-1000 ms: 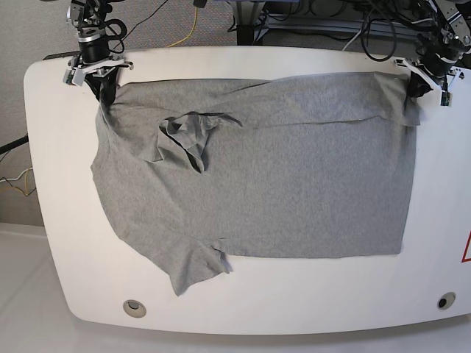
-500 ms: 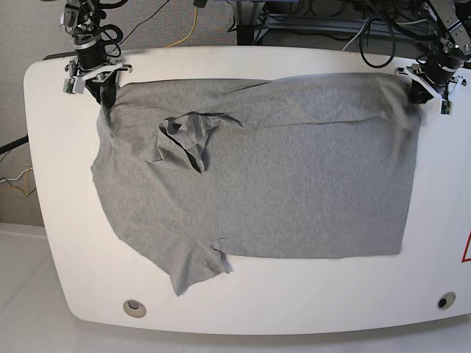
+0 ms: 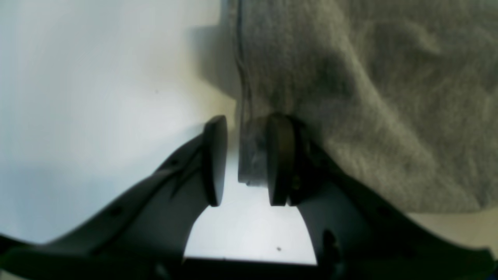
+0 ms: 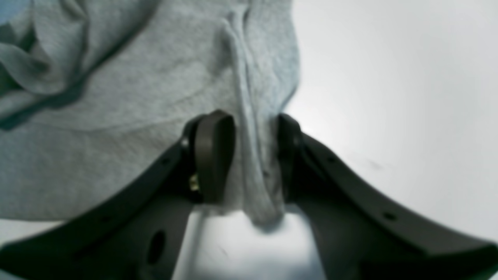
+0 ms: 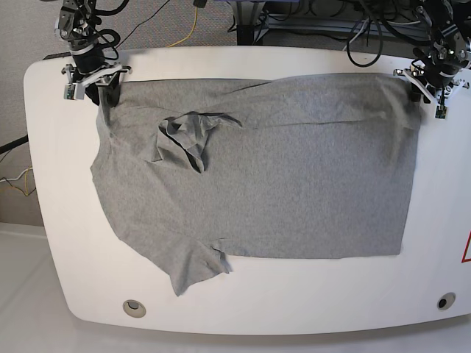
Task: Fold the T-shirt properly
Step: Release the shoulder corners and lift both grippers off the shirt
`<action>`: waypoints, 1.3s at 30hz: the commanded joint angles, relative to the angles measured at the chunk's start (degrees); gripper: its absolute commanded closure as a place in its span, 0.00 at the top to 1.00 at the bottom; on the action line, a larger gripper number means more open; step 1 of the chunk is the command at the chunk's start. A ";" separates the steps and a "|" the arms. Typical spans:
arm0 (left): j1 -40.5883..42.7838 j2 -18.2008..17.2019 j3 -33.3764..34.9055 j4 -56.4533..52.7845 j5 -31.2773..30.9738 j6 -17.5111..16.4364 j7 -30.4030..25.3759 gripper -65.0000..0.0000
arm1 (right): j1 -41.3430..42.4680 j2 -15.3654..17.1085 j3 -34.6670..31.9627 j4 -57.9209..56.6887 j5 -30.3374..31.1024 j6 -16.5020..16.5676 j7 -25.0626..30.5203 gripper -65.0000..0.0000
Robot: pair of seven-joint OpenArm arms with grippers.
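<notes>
The heather-grey T-shirt [image 5: 257,176] lies spread over the white table [image 5: 294,294], with one sleeve crumpled on top at upper left [image 5: 188,136] and another sticking out at the front left [image 5: 195,268]. My left gripper [image 5: 425,90] is at the shirt's far right corner. In the left wrist view its jaws [image 3: 247,128] stand apart, with the shirt's hem [image 3: 249,155] loose against one pad. At the far left corner my right gripper [image 5: 103,88] is also open [image 4: 252,124], and a fold of cloth [image 4: 256,186] lies slack between its fingers.
Cables and equipment legs [image 5: 250,18] crowd the floor behind the table's far edge. Two round holes sit near the front corners [image 5: 134,308] [image 5: 445,301]. A red mark [image 5: 466,248] shows at the right edge.
Both grippers have opened from a shut grip on the shirt's far corners and stayed at those corners. The far right corner now lies flatter and further out.
</notes>
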 commanded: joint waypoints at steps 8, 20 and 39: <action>1.09 -0.04 -0.08 7.33 3.47 -0.33 7.57 0.27 | -2.31 0.01 3.22 4.51 -3.92 -3.31 -14.13 0.36; -1.02 -0.31 -0.08 11.03 3.38 -0.33 10.47 0.27 | -1.52 0.19 6.92 11.98 -3.92 -3.40 -18.26 0.36; -2.60 -0.39 -0.08 11.20 3.38 -0.33 10.47 0.27 | 2.44 0.36 9.20 21.56 -4.01 -3.31 -27.49 0.36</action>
